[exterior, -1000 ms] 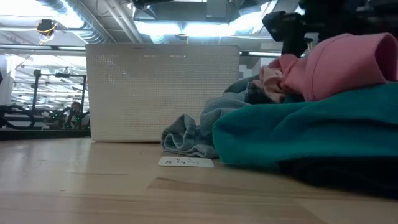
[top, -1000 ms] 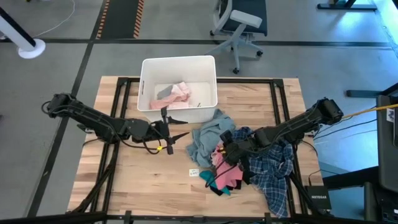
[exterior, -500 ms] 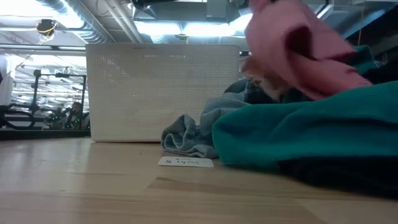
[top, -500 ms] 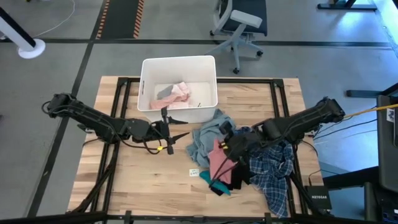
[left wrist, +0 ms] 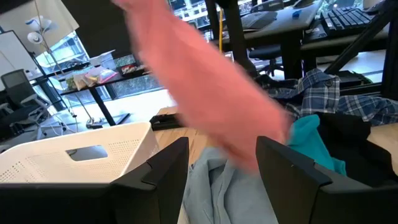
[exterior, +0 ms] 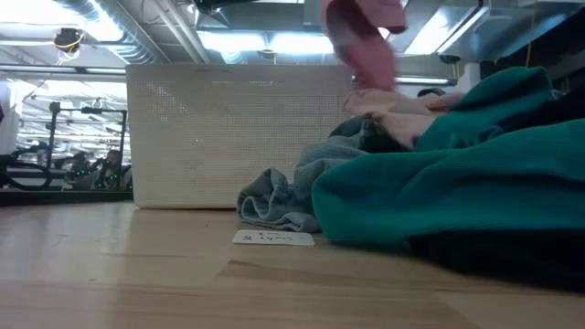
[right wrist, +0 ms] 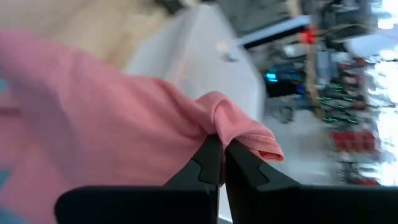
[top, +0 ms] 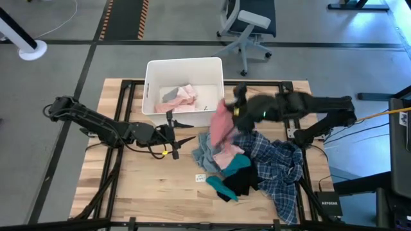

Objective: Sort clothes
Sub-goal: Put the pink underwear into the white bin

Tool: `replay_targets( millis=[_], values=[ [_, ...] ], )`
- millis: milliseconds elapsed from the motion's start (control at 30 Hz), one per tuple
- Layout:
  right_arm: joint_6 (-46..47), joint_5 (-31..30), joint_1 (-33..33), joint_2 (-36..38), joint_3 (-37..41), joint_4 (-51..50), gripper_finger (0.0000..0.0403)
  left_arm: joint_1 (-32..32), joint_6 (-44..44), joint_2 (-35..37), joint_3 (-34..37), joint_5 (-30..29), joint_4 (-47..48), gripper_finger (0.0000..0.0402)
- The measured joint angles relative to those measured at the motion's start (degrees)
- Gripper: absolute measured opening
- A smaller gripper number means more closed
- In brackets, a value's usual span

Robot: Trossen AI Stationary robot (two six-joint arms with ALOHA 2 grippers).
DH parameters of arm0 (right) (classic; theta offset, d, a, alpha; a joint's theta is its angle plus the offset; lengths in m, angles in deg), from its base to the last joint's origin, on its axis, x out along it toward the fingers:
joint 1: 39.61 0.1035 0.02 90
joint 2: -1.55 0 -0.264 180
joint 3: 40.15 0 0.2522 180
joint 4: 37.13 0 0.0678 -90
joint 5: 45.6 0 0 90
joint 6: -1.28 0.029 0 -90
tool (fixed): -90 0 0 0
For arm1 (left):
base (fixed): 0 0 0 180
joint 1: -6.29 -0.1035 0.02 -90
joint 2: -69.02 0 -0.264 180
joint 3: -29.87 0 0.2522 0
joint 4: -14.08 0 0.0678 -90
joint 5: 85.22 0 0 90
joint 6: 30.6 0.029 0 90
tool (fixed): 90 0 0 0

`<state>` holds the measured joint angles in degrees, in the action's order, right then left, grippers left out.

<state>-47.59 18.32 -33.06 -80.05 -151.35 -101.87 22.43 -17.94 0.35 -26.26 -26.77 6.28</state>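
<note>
A: Which step is in hand?

B: The carry, I think. The right gripper (top: pixel 236 110) is closed on a fold of the pink piece (top: pixel 222 123) and holds it in the air, between the pile and the bin (top: pixel 151 69). The cloth hangs down just beside the near corner of the bin.

A: And the other clothes?

B: The plaid shirt (top: pixel 280 173), the grey-blue top (top: pixel 212 142) and the teal piece (top: pixel 235 165) lie on the bench (top: pixel 148 186). One pale pink piece (top: pixel 185 96) is already inside the bin.

A: The left arm?

B: It waits high over the bench in front of the bin; the left gripper (top: pixel 184 132) is open and empty.

A: What does the next move need?

B: Probably to bring the cloth fully over the rim before opening, so the hanging end does not catch on the wall. The cloth is blurred in the low view, so its exact height I cannot tell.
</note>
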Motion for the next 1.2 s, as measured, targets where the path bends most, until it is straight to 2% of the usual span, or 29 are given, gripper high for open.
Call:
replay_targets(
  millis=[167, 267, 500, 667, 1033, 1200],
  values=[
    [-8.0, 0.6, -7.4, 0.0, -2.9, 10.0, 0.0018, 0.0, 0.9, 0.0, 0.0, 0.0, -0.1, 0.0182],
    [-11.5, 3.1, -12.3, -0.1, -3.1, 17.3, 0.0018, 0.0, 0.9, 0.0, 0.0, 0.0, -0.1, 0.0182],
    [-12.1, 12.1, -21.5, -2.8, -3.1, 30.5, 0.0018, 0.0, 0.9, 0.0, 0.0, 0.0, 0.0, 0.0182],
    [-11.6, 17.5, -24.4, -6.2, -3.1, 37.9, 0.0019, 0.0, 0.9, 0.0, 0.0, 0.0, 0.0, 0.0182],
    [-11.6, 17.9, -24.2, -15.6, -3.1, 38.0, 0.0021, -0.1, 2.4, 0.0, 0.0, 0.0, 0.5, 0.0182],
    [-8.4, 14.7, -24.2, -16.9, -3.0, 32.8, 0.0064, -0.3, 2.4, 0.0, 0.0, 0.0, 1.4, 0.0182]
  ],
)
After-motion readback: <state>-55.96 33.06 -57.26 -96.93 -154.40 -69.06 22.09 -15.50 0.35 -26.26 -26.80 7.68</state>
